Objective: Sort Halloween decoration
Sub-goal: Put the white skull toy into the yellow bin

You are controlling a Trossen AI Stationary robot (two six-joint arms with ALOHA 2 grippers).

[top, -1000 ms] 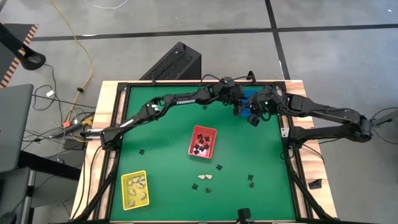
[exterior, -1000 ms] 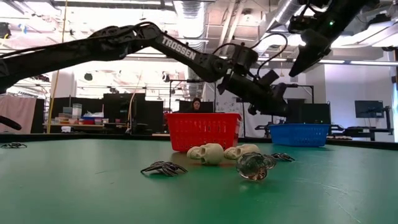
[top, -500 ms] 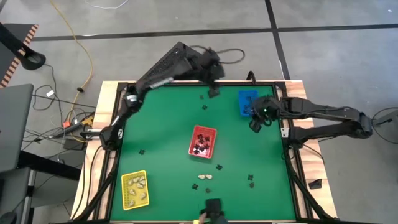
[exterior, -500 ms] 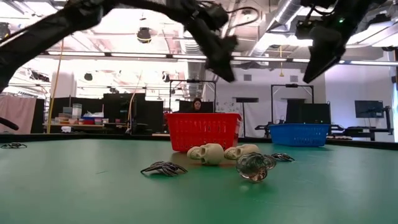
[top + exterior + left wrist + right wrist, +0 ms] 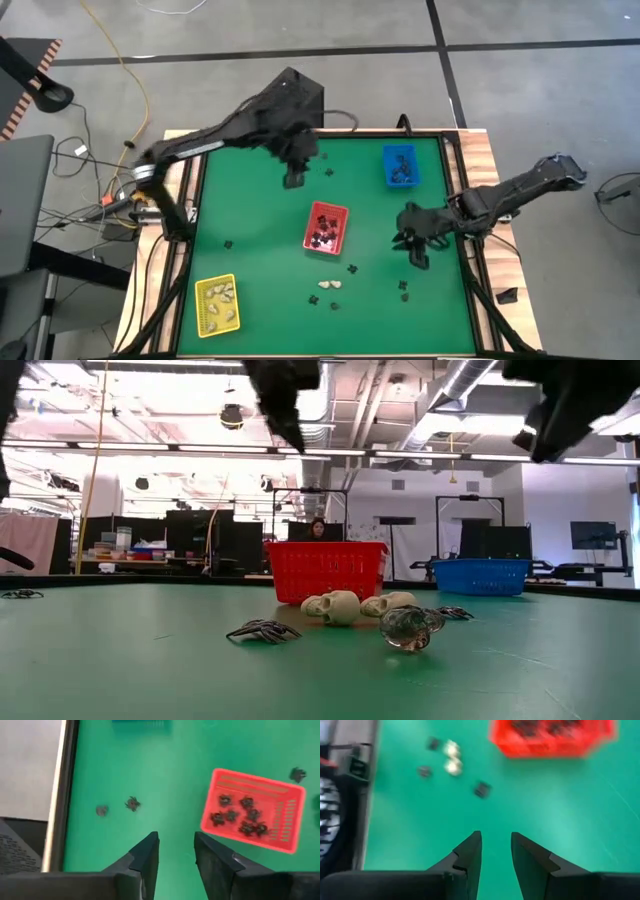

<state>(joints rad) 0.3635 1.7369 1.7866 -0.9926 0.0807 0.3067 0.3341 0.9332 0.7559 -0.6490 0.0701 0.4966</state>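
Both arms are up over the green counter (image 5: 250,250), and the red tray (image 5: 326,228) is our marker. The left gripper (image 5: 293,178) hangs beyond its far-left corner, fingers (image 5: 145,855) parted by a narrow gap with nothing between them. The right gripper (image 5: 412,250) hovers off the tray's right side, fingers (image 5: 467,852) likewise narrowly apart and empty. Loose Halloween decoration (image 5: 331,286) lies just on the near side of the tray: cream skulls, black shapes, more out toward the right. The risk is that these pieces sit so close together that a descending finger could nudge a neighbour or pinch two at once, and a black shape could land with the skulls in the yellow tray (image 5: 217,304).
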